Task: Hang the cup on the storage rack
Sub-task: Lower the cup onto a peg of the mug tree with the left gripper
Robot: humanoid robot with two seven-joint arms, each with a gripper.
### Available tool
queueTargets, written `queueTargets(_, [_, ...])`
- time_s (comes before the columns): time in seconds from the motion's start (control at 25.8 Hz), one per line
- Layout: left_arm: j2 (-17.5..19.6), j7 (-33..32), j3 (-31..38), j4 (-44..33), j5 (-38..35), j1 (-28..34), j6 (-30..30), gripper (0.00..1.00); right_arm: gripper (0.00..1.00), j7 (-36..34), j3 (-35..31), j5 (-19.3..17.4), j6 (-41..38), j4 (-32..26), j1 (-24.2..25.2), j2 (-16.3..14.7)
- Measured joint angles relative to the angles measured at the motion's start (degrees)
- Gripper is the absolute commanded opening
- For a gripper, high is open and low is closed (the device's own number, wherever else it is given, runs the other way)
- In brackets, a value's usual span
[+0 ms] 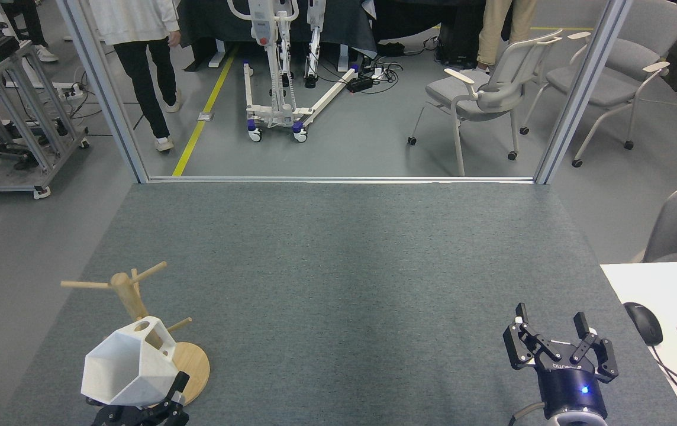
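The left gripper [143,408] sits at the bottom edge, low left, its dark fingers clamped on the cup [125,367]. The cup is tilted, its hexagonal mouth facing the camera and its handle toward the rack [137,307]. The handle loop overlaps the post near a lower peg — whether the peg passes through it cannot be told. The rack stands upright on the grey mat [338,278]. The right gripper [551,340] rests low right, fingers spread apart, holding nothing — well apart from the cup.
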Motion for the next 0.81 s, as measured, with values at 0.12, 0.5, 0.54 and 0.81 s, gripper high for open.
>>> queueTargets(0.12, [0.1, 0.0, 0.0, 0.5, 0.1, -0.1, 0.0, 0.00, 0.99, 0.0, 0.1, -0.1, -0.1, 0.0, 0.1, -0.6])
queueTargets(0.5, [0.2, -0.1, 0.0, 1.6, 0.2, -0.3, 0.0, 0.00, 0.99, -0.2, 0.2, -7.1, -0.2, 0.0, 0.6, -2.3])
queueTargets(0.54, [0.2, -0.1, 0.0, 1.7, 0.2, -0.2, 0.0, 0.00, 0.99, -0.2, 0.3, -7.3, -0.2, 0.0, 0.6, -2.8])
queueTargets(0.81, [0.2, -0.2, 0.0, 2.1, 0.2, -0.3, 0.0, 0.00, 0.99, -0.2, 0.3, -7.7, -0.3, 0.0, 0.8, -4.4])
